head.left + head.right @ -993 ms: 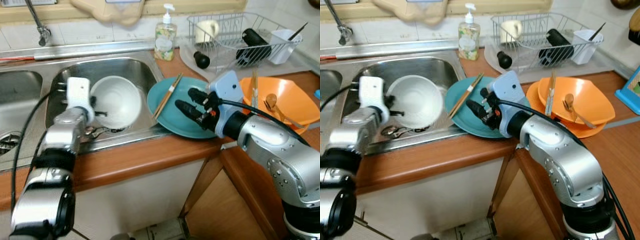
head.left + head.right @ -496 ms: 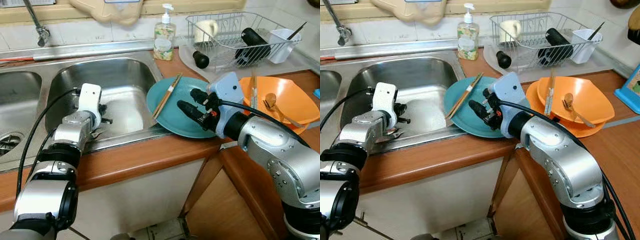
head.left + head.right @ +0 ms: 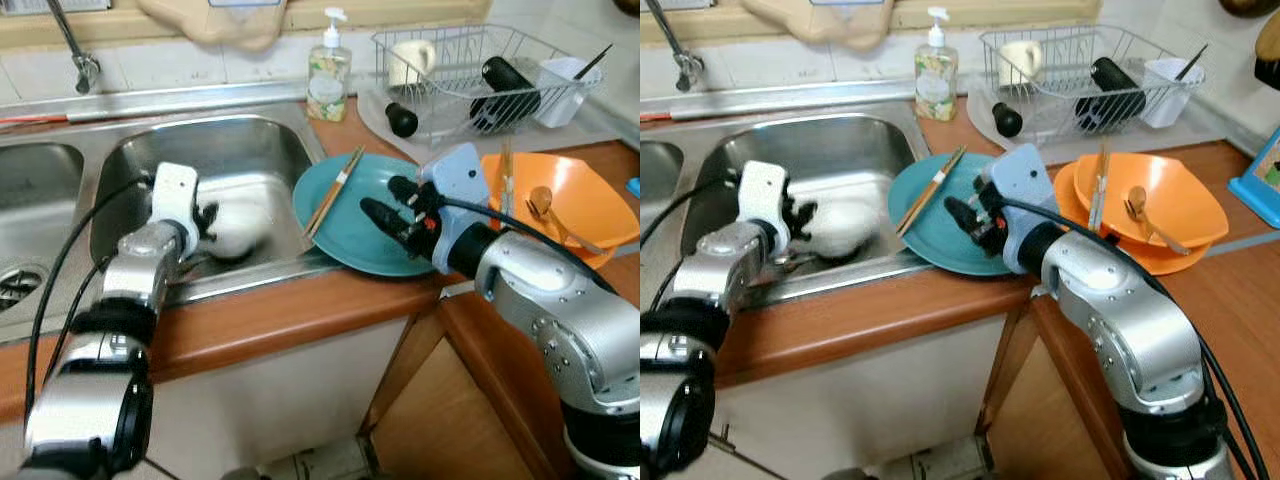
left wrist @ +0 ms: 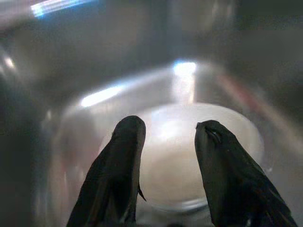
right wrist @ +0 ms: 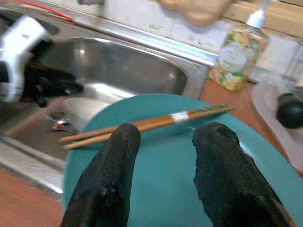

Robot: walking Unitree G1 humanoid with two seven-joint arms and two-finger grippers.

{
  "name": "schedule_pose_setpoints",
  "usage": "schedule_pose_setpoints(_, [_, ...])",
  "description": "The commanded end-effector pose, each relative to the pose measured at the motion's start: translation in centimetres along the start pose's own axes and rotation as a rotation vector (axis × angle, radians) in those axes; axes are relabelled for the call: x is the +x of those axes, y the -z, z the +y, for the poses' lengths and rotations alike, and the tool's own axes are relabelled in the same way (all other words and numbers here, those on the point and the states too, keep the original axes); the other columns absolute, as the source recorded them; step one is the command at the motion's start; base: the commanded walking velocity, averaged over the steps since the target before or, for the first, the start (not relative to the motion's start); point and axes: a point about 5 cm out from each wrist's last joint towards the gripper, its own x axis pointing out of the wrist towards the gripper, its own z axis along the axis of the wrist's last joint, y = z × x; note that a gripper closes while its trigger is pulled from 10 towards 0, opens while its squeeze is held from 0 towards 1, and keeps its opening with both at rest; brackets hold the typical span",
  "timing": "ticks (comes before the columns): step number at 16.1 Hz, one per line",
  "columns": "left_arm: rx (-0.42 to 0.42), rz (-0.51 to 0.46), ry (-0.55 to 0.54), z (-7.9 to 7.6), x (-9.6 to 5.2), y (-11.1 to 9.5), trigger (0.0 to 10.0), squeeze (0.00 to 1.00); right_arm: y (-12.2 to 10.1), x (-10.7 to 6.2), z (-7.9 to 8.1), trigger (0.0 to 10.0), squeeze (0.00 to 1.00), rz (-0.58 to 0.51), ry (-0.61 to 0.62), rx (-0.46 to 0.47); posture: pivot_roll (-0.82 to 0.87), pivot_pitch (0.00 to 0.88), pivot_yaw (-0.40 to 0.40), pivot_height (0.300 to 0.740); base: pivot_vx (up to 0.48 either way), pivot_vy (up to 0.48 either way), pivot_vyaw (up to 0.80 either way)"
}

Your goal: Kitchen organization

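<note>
- White bowl [image 3: 232, 236] lay in the right-hand basin of the steel sink [image 3: 250, 150], blurred in both eye views, near the front wall of the basin.
- Left gripper [image 3: 207, 222] reached down into that basin just beside the bowl; in the left wrist view its two black fingers [image 4: 122, 165] stood apart with the pale bowl [image 4: 189, 156] seen between and beyond them. Contact with the bowl could not be judged.
- Some small metal cutlery [image 3: 790, 262] lay on the basin floor under the left gripper, too blurred to identify.
- Teal plate [image 3: 350, 235] rested on the counter edge, overlapping the sink rim, with a pair of wooden chopsticks [image 3: 335, 190] lying across its left part.
- Right gripper [image 3: 393, 203] hovered over the teal plate, fingers [image 5: 109, 175] spread apart and holding nothing; the chopsticks [image 5: 142, 124] lay just past the fingertips.
- Two stacked orange bowls [image 3: 570, 200] sat to the right of the plate, holding a spoon [image 3: 548, 208] and another pair of chopsticks [image 3: 508, 175].
- Soap dispenser [image 3: 330, 68] stood behind the sink corner; wire dish rack [image 3: 480, 60] at the back right held a cup, a dark bottle and a white container.
- Faucet [image 3: 75, 45] rose at the back left.
</note>
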Motion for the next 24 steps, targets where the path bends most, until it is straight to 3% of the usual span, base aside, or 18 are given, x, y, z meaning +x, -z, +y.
schedule_pose_setpoints(1, [-0.013, -0.079, 0.010, -0.1, -0.2, -1.1, 10.0, 1.00, 0.3, -0.2, -0.9, 10.0, 0.00, 0.016, 0.060, 0.026, -0.10, 0.000, 0.013, 0.740, 0.000, 0.000, 0.00])
schedule_pose_setpoints(2, [-0.032, -0.123, 0.018, -0.3, -0.6, -1.5, 10.0, 1.00, 0.5, -0.2, -1.3, 10.0, 0.00, 0.019, 0.100, 0.048, -0.10, 0.000, 0.009, 0.740, 0.000, 0.000, 0.00])
schedule_pose_setpoints(3, [-0.050, -0.178, 0.042, -0.6, -1.3, -1.8, 10.0, 1.00, 0.6, -0.3, -2.1, 10.0, 0.11, 0.013, 0.169, 0.085, -0.10, 0.000, 0.004, 0.740, 0.000, 0.000, 0.00])
schedule_pose_setpoints(4, [-0.053, -0.202, 0.059, -0.8, -1.8, -2.0, 10.0, 1.00, 0.7, -0.3, -2.5, 10.0, 0.41, 0.009, 0.204, 0.099, -0.09, 0.000, 0.002, 0.740, 0.000, 0.000, 0.00])
schedule_pose_setpoints(5, [-0.056, -0.247, 0.098, -1.4, -2.5, -2.2, 10.0, 1.00, 0.9, -0.5, -3.1, 10.0, 1.00, 0.007, 0.241, 0.110, -0.08, 0.000, -0.004, 0.740, 0.000, 0.000, 0.00])
schedule_pose_setpoints(8, [-0.050, -0.282, 0.129, -1.9, -4.1, -2.4, 10.0, 1.00, 1.2, -0.2, -3.5, 10.0, 1.00, 0.022, 0.259, 0.162, -0.06, 0.000, -0.007, 0.740, 0.000, 0.000, 0.00])
schedule_pose_setpoints(13, [0.025, -0.315, 0.236, -2.8, -7.3, -2.4, 10.0, 1.00, 1.0, 3.2, -2.4, 10.0, 1.00, 0.085, 0.177, 0.376, -0.07, 0.000, 0.001, 0.740, 0.000, 0.000, 0.00])
schedule_pose_setpoints(15, [0.020, -0.327, 0.262, -2.7, -7.9, -2.6, 10.0, 0.97, 0.8, 4.0, -2.5, 10.0, 1.00, 0.101, 0.178, 0.422, -0.07, 0.000, 0.007, 0.740, 0.000, 0.000, 0.00])
schedule_pose_setpoints(16, [0.024, -0.338, 0.289, -2.6, -8.5, -2.8, 10.0, 0.52, 0.6, 4.9, -2.9, 10.0, 1.00, 0.129, 0.197, 0.478, -0.07, 0.000, 0.007, 0.740, 0.000, 0.000, 0.00])
schedule_pose_setpoints(17, [0.026, -0.342, 0.311, -2.6, -8.8, -3.0, 10.0, 0.23, 0.5, 5.3, -3.1, 10.0, 1.00, 0.128, 0.199, 0.508, -0.07, 0.000, 0.007, 0.740, 0.000, 0.000, 0.00])
schedule_pose_setpoints(18, [0.042, -0.347, 0.355, -2.8, -9.3, -3.2, 10.0, 0.00, 0.1, 6.1, -3.4, 10.0, 0.16, 0.125, 0.192, 0.556, -0.06, 0.000, 0.001, 0.740, 0.000, 0.000, 0.00])
schedule_pose_setpoints(19, [0.057, -0.340, 0.409, -3.2, -9.9, -3.3, 10.0, 0.00, 0.0, 7.1, -3.5, 10.0, 0.00, 0.165, 0.185, 0.595, -0.06, 0.000, -0.002, 0.740, 0.000, 0.000, 0.00])
schedule_pose_setpoints(24, [0.030, -0.297, 0.581, -4.7, -11.5, -2.7, 10.0, 0.00, 0.2, 9.9, -2.5, 10.0, 0.00, 0.215, 0.118, 0.733, -0.05, 0.000, -0.015, 0.740, 0.000, 0.000, 0.00])
